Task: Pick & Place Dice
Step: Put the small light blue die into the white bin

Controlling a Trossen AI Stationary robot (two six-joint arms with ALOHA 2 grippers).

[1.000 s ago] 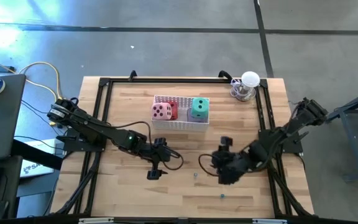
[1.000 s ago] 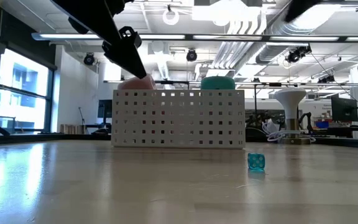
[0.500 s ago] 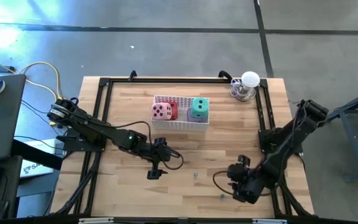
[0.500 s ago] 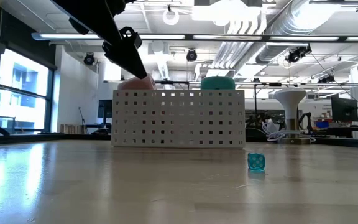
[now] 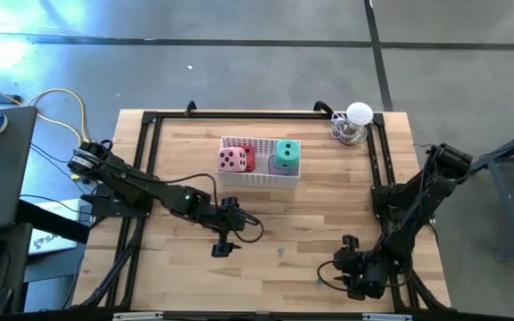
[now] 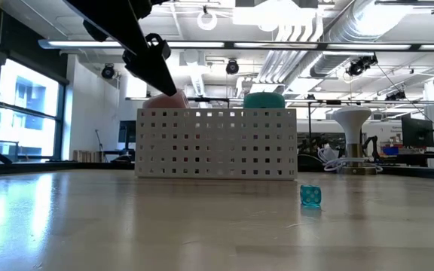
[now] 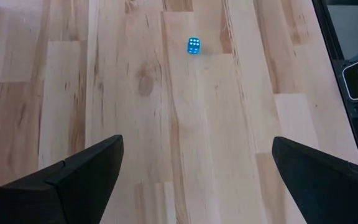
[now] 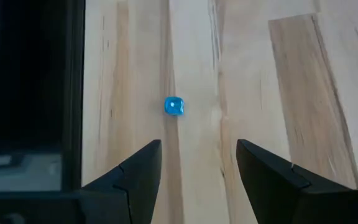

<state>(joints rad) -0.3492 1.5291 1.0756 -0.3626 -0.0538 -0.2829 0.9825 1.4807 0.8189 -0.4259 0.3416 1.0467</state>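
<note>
A white perforated basket [image 5: 259, 176] stands at the table's far middle and holds large dice: pink [image 5: 231, 160], red [image 5: 248, 153] and green [image 5: 287, 154]. In the low view the basket [image 6: 215, 143] hides all but their tops. A small blue die [image 5: 319, 280] lies on the wood near the front edge, and another [image 5: 280, 251] lies mid-table. My right gripper [image 5: 339, 267] hovers open just right of the first; in its wrist view that die [image 8: 174, 106] lies beyond the fingertips [image 8: 197, 149]. My left gripper [image 5: 224, 239] waits wide open [image 7: 197, 146] above the table, with the other small die [image 7: 193, 45] ahead of it.
A black metal frame [image 5: 150, 160] borders the tabletop; one bar [image 8: 30, 93] runs close beside my right gripper. A small lamp-like object [image 5: 353, 123] stands at the far right corner. Bare wood lies between the two arms and in front of the basket.
My right gripper has swung toward the table's near right corner and come down, rolling as it went, until it hangs beside the small blue die near the front edge. Its finger gap looks unchanged. The dice and basket have stayed put.
</note>
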